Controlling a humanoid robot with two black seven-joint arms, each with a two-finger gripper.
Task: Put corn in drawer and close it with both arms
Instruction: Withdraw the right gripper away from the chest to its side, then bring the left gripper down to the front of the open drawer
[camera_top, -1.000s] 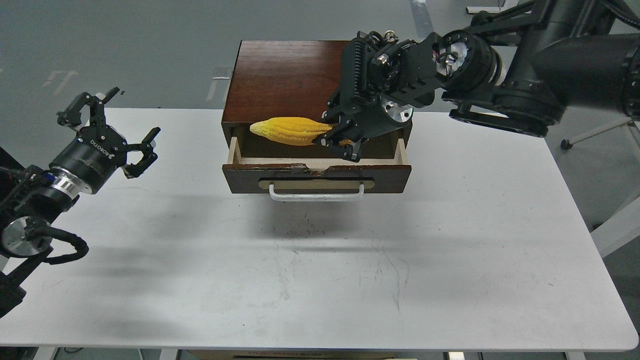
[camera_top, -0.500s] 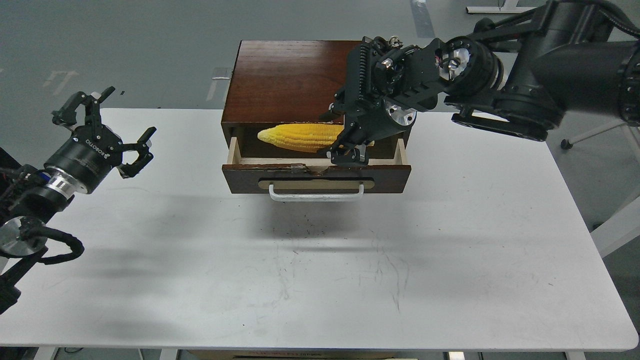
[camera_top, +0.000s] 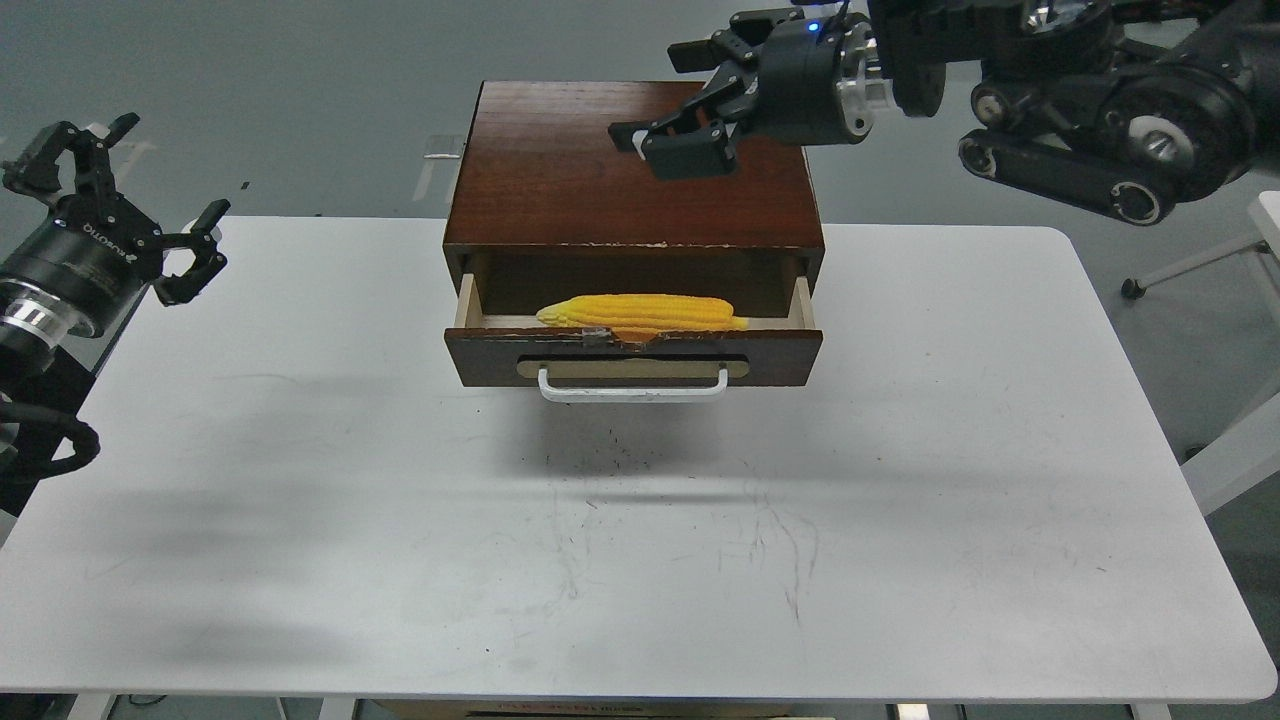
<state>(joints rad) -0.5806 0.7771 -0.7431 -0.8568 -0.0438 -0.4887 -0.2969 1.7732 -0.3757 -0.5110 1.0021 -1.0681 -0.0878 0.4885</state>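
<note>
The yellow corn (camera_top: 640, 312) lies lengthwise in the open drawer (camera_top: 633, 355), against its front wall, tip pointing left. The drawer is pulled out of the dark wooden cabinet (camera_top: 600, 165), with its white bar handle (camera_top: 633, 384) facing me. My right gripper (camera_top: 675, 105) is open and empty, raised above the cabinet top at the back right. My left gripper (camera_top: 120, 195) is open and empty, hovering over the table's far left edge, well away from the drawer.
The white table (camera_top: 640, 540) spreads in front of the cabinet, with only scuff marks on it. My right arm's thick joints (camera_top: 1100, 120) hang over the back right corner. Grey floor lies behind the table.
My right gripper let go of the corn, which now lies in the drawer, and rose up and back above the cabinet. My left gripper drew back to the left and up.
</note>
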